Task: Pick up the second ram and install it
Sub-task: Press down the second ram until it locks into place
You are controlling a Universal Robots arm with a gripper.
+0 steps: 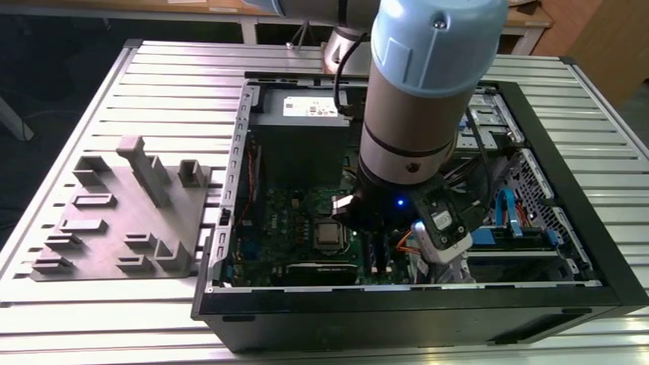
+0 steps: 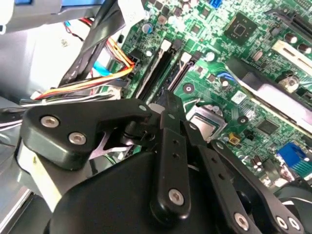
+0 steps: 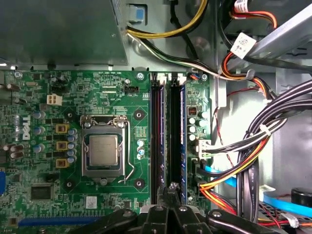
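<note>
First wrist view: the gripper (image 3: 170,191) is holding its fingertips (image 3: 173,187) together over the near end of the memory slots (image 3: 168,136), nothing clamped between them. The second ram (image 3: 181,131) is sitting upright in a slot, just beside the fingertips. The processor socket (image 3: 103,149) is lying beside the slots on the green motherboard (image 3: 58,161), inside the computer case (image 1: 568,220).
</note>
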